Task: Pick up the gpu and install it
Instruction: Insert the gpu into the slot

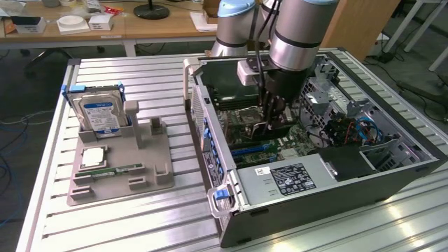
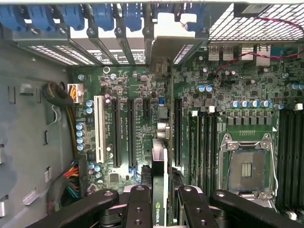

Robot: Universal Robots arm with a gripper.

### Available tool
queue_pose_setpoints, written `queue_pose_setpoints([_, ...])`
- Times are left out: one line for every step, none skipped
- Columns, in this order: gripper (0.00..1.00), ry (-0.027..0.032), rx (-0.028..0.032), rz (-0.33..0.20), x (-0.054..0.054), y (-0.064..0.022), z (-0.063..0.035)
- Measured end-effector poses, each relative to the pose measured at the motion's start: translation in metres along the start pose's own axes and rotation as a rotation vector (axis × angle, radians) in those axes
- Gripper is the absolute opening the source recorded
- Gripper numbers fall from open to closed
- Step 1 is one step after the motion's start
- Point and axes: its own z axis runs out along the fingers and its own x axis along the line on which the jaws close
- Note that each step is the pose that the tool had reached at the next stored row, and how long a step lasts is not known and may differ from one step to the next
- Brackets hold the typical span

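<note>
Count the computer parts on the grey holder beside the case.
3: hard drive upright at the rear; square chip lying before it; green memory stick lying nearest the camera. None seems hidden.

Table (image 1: 140, 220): parts holder (image 1: 150, 168) at exterior view's left, open computer case (image 1: 308, 178) at right. Hard drive (image 1: 99, 116) upright in holder's rear slot; memory stick (image 1: 112, 170) flat nearer its front. Gripper (image 2: 160, 202) inside case, above motherboard (image 2: 142, 85), gpu (image 2: 159, 166) edge-on between its fingers. Desk (image 1: 161, 26) behind table.

Wide high view, close wrist view.
One overlooks the desk (image 1: 140, 220); the other faces the motherboard (image 1: 242, 116) (image 2: 142, 95), seen by both.
</note>
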Motion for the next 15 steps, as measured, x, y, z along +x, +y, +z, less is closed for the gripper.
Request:
queue_pose_setpoints([0.26, -0.0001, 0.0000, 0.000, 0.000, 0.0000, 0.0013])
queue_pose_setpoints([0.26, -0.0003, 0.0000, 0.000, 0.000, 0.0001, 0.0024])
queue_pose_setpoints([0.26, -0.0004, 0.0000, 0.000, 0.000, 0.0004, 0.0035])
queue_pose_setpoints([0.26, -0.0005, 0.0000, 0.000, 0.000, 0.0009, 0.0044])
queue_pose_setpoints([0.26, -0.0005, 0.0000, 0.000, 0.000, 0.0019, 0.0053])
queue_pose_setpoints([0.26, -0.0006, 0.0000, 0.000, 0.000, 0.0030, 0.0060])
queue_pose_setpoints([0.26, -0.0005, 0.0000, 0.000, 0.000, 0.0038, 0.0069])
queue_pose_setpoints([0.26, -0.0005, 0.0000, 0.000, 0.000, 0.0040, 0.0081])
queue_pose_setpoints([0.26, -0.0006, 0.0000, 0.000, 0.000, 0.0040, 0.0097])
queue_pose_setpoints([0.26, -0.0006, 0.0000, 0.000, 0.000, 0.0040, 0.0114])
queue_pose_setpoints([0.26, -0.0006, 0.0000, 0.000, 0.000, 0.0040, 0.0130])
queue_pose_setpoints([0.26, -0.0006, 0.0000, 0.000, 0.000, 0.0042, 0.0144])
queue_pose_setpoints([0.26, -0.0006, 0.0000, 0.000, 0.000, 0.0045, 0.0156])
queue_pose_setpoints([0.26, -0.0006, 0.0000, 0.000, 0.000, 0.0051, 0.0166])
queue_pose_setpoints([0.26, -0.0005, 0.0000, 0.000, 0.000, 0.0058, 0.0175])
